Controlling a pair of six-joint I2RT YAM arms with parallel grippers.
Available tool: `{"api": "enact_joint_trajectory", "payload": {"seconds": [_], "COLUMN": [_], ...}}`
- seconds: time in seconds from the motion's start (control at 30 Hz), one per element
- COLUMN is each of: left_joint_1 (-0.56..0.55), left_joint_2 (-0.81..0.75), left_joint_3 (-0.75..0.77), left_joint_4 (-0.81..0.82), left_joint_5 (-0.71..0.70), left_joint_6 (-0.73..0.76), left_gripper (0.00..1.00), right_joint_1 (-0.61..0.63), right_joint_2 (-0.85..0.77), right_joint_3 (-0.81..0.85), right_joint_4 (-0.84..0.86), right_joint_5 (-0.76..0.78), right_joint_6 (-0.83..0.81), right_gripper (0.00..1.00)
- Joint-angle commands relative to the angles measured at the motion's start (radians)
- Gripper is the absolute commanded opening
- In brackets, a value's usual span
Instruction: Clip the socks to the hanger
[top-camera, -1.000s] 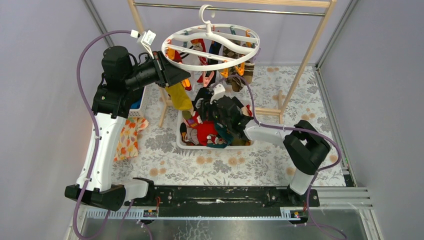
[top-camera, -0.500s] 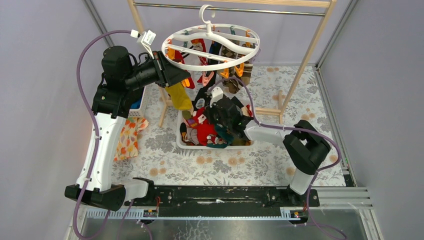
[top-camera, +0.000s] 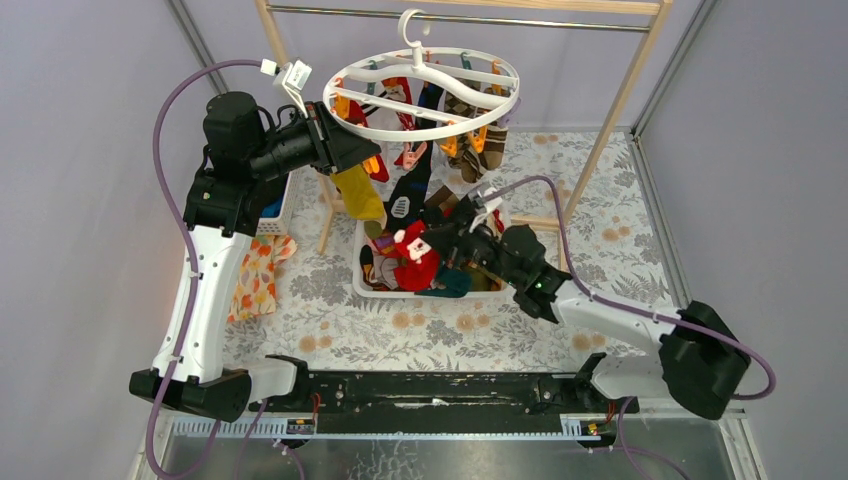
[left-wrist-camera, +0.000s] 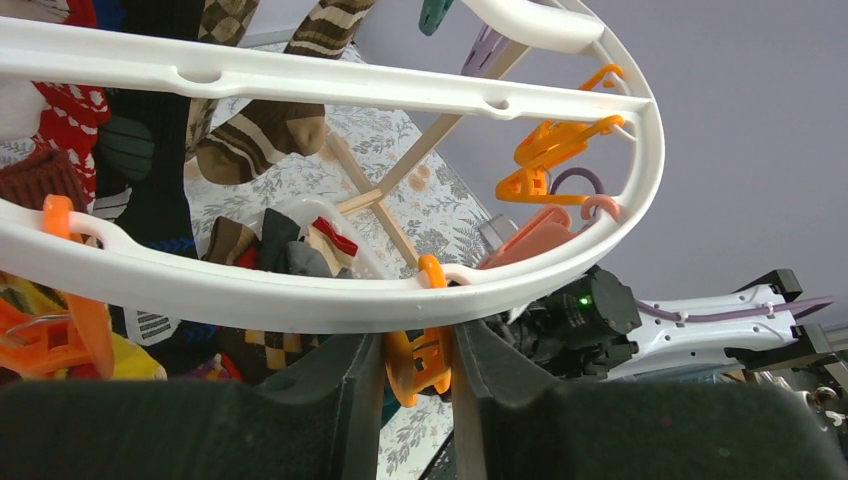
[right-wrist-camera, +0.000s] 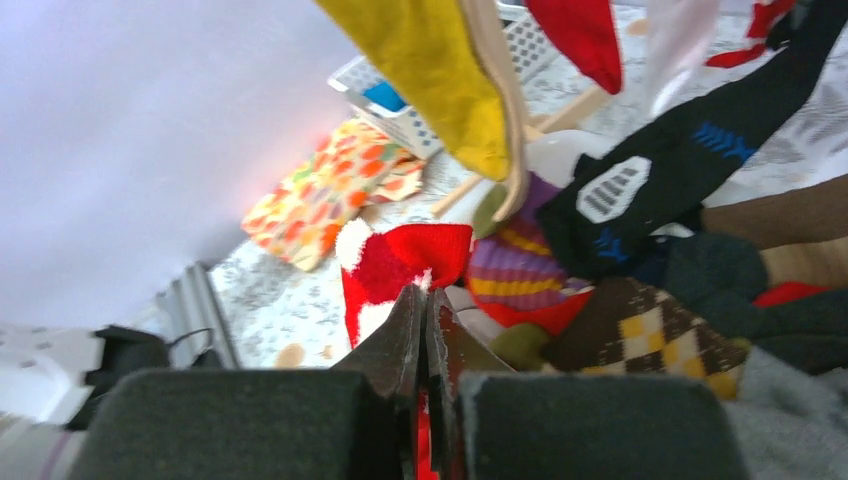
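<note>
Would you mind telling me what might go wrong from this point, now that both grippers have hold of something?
1. The right gripper pinches only a thin edge of the red sock, so it may slip out on the lift.
2. That sock lies among others in the basket; neighbours could be dragged out.
3. The mustard sock and black sock hang between it and the clip in the left gripper; the arm may snag them.

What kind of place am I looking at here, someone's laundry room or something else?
Probably a robot test cell dressed as a laundry corner: a clip hanger on a metal rail, a basket of socks, and left arm and right arm bolted at the table edge.
</note>
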Motion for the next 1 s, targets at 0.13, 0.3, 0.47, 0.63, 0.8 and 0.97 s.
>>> {"api": "enact_joint_trajectory", "payload": {"seconds": [0.13,0.3,0.47,0.63,0.8,0.97], "left_joint_1": [-0.004,-0.004,-0.004,-0.004,-0.004,-0.003], "left_joint_2": [-0.023,-0.03,-0.033,-0.035,-0.03,-0.033], "left_joint_3": [-0.002,-0.002,-0.006,-0.004,-0.005,-0.012], "left_joint_4": [0.027,0.027,0.025,0.024,0.029,0.04], "left_joint_5": [-0.011,-0.01,-0.01,-0.008,-0.007,-0.001], "left_joint_6": [0.025,0.022,0.024,0.025,0.019,0.01], "left_gripper": [0.0,0.0,0.0,0.0,0.0,0.0], "right_joint_1": [-0.005,-0.005,-0.005,-0.006,-0.006,-0.005], "right_joint_2": [-0.209,-0.276,-0.324,-0.324,-0.298,-0.271], "right_joint_3": [-0.123,-0.17,-0.234,-0.24,-0.179,-0.211], "right_joint_4": [0.233,0.177,0.11,0.105,-0.037,0.044], "right_joint_5": [-0.148,-0.072,0.15,0.16,0.132,-0.03], "right_joint_6": [0.219,0.228,0.255,0.209,0.211,0.232], "right_gripper": [0.0,0.0,0.0,0.0,0.0,0.0]}}
